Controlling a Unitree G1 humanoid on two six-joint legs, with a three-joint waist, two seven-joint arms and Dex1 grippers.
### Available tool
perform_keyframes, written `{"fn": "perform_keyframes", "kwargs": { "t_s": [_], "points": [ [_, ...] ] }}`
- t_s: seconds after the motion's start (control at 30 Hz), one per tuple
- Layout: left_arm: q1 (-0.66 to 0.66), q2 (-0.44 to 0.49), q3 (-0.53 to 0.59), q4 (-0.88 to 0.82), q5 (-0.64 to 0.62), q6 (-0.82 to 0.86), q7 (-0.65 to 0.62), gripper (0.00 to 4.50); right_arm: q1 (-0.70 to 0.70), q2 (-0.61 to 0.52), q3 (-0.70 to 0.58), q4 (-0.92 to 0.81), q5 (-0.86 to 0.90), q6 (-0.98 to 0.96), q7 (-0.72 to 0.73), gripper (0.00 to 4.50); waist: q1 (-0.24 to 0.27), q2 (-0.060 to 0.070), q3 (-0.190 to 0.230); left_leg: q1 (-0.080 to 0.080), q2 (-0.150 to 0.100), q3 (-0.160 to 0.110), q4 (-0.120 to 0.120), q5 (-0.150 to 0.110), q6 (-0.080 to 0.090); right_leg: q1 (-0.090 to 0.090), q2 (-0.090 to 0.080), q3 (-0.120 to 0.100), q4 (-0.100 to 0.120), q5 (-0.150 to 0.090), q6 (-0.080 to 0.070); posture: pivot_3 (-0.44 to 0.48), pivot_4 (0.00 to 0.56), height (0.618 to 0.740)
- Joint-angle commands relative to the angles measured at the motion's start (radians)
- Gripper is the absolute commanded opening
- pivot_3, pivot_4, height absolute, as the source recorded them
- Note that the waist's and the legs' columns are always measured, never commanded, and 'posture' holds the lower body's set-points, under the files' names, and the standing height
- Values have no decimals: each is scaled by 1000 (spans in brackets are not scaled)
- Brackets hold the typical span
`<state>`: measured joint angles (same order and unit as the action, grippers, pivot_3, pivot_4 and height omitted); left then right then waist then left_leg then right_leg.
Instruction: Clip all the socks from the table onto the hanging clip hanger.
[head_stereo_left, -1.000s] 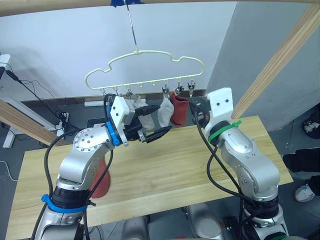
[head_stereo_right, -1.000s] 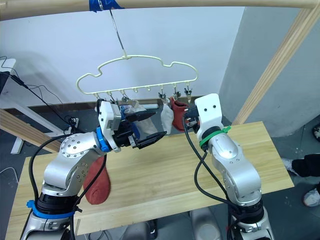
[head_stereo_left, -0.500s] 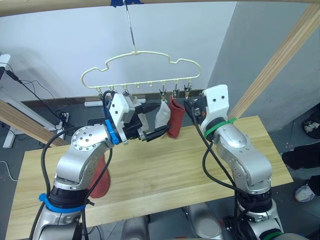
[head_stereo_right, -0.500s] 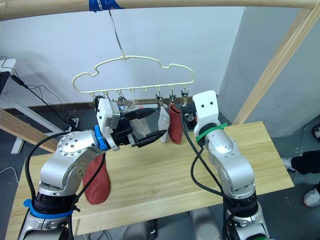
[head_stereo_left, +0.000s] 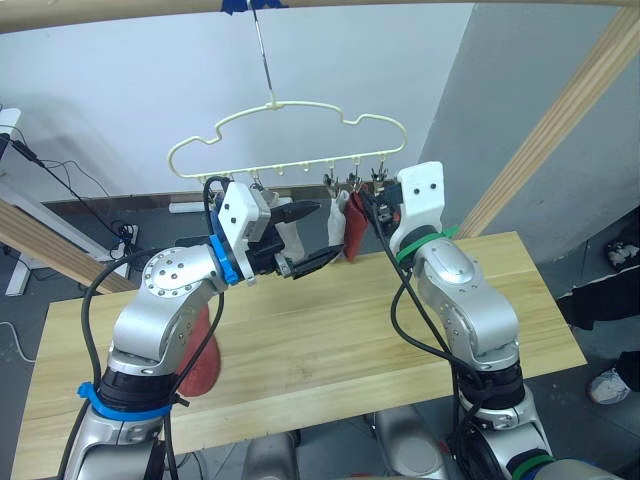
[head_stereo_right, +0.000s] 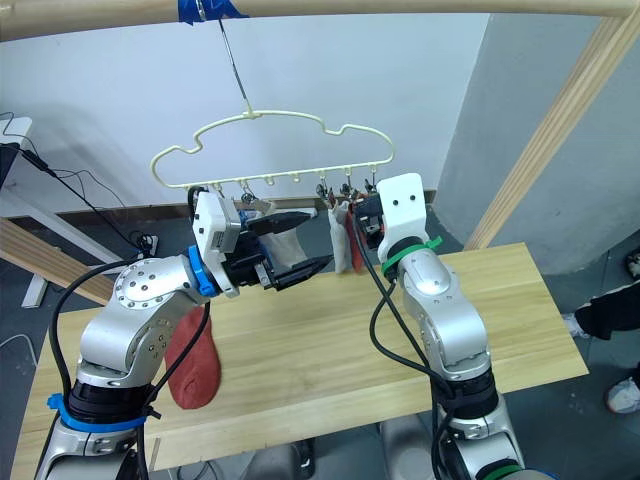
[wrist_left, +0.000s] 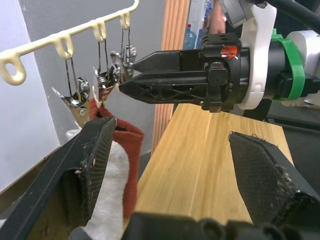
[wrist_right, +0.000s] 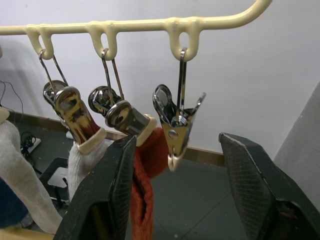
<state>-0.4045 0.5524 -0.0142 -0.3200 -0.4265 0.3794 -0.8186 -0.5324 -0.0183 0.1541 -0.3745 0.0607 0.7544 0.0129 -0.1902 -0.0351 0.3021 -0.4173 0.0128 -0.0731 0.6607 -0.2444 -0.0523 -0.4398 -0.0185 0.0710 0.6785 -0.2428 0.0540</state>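
The pale-yellow clip hanger (head_stereo_left: 290, 125) hangs by its hook from the rail. A rust-red sock (wrist_right: 145, 170) and a light grey sock (wrist_right: 82, 160) hang side by side from its clips. Another pale sock (head_stereo_left: 292, 235) hangs further left, behind my left gripper. My left gripper (head_stereo_left: 318, 237) is open in front of the hanging socks and holds nothing. My right gripper (wrist_right: 177, 140) is open just under the hanger bar, its fingers either side of an empty metal clip (wrist_right: 175, 125). A second rust-red sock (head_stereo_right: 195, 365) lies on the table (head_stereo_left: 400, 320), partly hidden by my left arm.
The wooden rail with blue tape (head_stereo_left: 250, 5) runs overhead. Slanted wooden posts stand at the right (head_stereo_left: 560, 120) and left (head_stereo_left: 50, 245). Cables lie on the floor behind the table. A person's shoe (head_stereo_left: 610, 385) is at the far right.
My right gripper has moved up and left, closer to the clips. The hanger swayed slightly left and back. The left gripper rose a little and stays open.
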Motion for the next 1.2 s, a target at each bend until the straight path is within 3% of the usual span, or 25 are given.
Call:
{"fn": "perform_keyframes", "kwargs": {
  "t_s": [0.03, 0.23, 0.63, 0.93, 1.1, 1.2],
  "points": [
    [-17, 3, 2, -12, 7, -25, -6, 3988, -28, 16, -23, 5, -22, -64, -26, 2734, 0, 0, 0, 0, 0, 0, 0, 0, 0, 0, 0, 0, 0, 0, 0, -211, 250, 740],
    [-26, 3, -1, 0, 13, -34, -13, 3988, -37, 32, -38, 25, -35, -101, -44, 2734, 0, 0, 0, 0, 0, 0, 0, 0, 0, 0, 0, 0, 0, 0, 0, -215, 250, 740],
    [-33, 2, -1, -1, 13, -31, -21, 3988, -69, 191, -104, -17, 20, -1, -103, 2734, 0, 0, 0, 0, 0, 0, 0, 0, 0, 0, 0, 0, 1, 0, 0, -217, 246, 740],
    [-29, -2, -1, 3, 17, -35, -20, 3988, -62, 215, -87, -34, 38, 24, -134, 2734, 0, 0, 0, 0, 0, -1, 0, 0, 0, 0, 0, 0, 1, 0, 0, -216, 249, 740],
    [-24, -1, 0, 0, 18, -32, -19, 3988, -65, 207, -79, -33, 55, 26, -135, 1132, 0, 0, 0, 0, 0, -1, 0, 0, 0, 0, 0, 0, 1, 0, 0, -214, 250, 740],
    [-22, 0, 0, -1, 18, -31, -18, 3988, -67, 207, -75, -34, 57, 24, -136, 1132, 0, 0, 0, 0, 0, -1, 0, 0, 0, 0, 0, 0, 1, 0, 0, -213, 250, 740]
  ]
}}
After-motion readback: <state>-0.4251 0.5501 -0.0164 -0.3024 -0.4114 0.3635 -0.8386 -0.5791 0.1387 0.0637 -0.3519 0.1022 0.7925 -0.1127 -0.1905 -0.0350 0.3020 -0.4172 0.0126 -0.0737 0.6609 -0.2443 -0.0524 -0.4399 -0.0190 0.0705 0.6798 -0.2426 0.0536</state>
